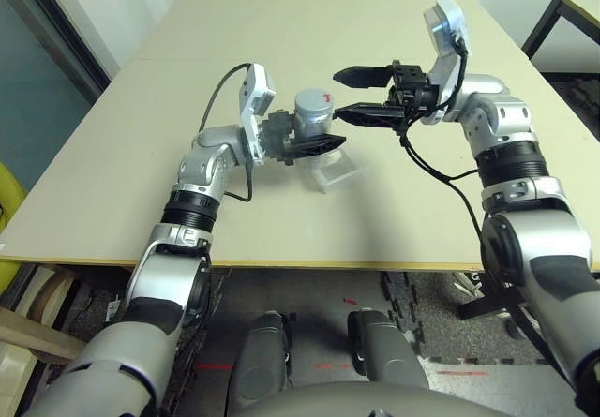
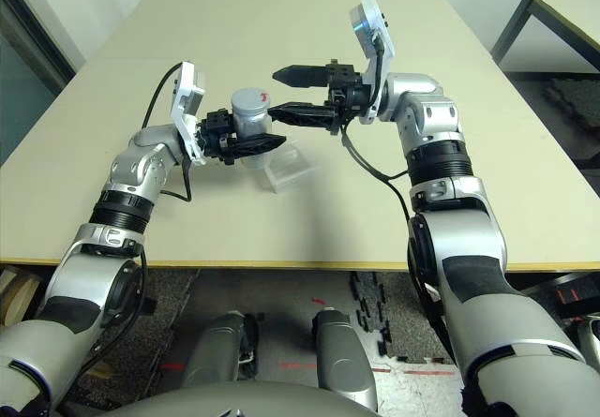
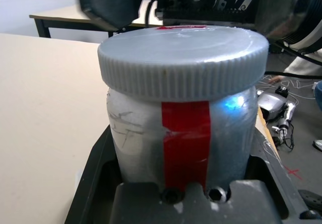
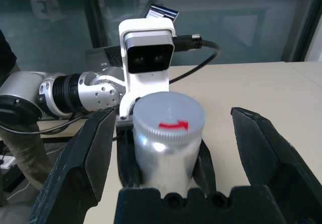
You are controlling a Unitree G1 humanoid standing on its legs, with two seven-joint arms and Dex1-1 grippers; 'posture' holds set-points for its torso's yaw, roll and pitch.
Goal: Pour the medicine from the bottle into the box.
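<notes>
At the centre of the head camera's frame, the left gripper [image 1: 314, 142] pinches the bottle [image 1: 312, 115], a squat silvery-grey cylinder held upright above the pale beige counter [image 1: 122, 155], its black fingers [image 1: 319, 142] pressed against the lower body. The bottle's wall looks like crinkled foil with a vertical strip of glossy red tape down one side, seen close in the left wrist view, and it is topped by a wide grey plastic cap [image 3: 183, 58] with a finely ribbed rim and a small red mark on its flat top. Just right of the bottle in the frame, the right gripper [image 1: 349, 96] points toward it with its two matte black, wedge-shaped fingers [image 1: 361, 76] spread wide, one level with the cap's top and one beside the bottle's upper body; in the right wrist view the bottle stands between those fingers with a gap on either side, touching neither. Below the bottle and slightly to its right in the frame, the box [image 1: 336, 170], a small shallow tray of clear plastic with rounded corners, lies flat on the smooth matte counter, close under the left gripper but apart from it. Both forearms are brushed silver with black ribbed collars, and black cables loop from each wrist.
</notes>
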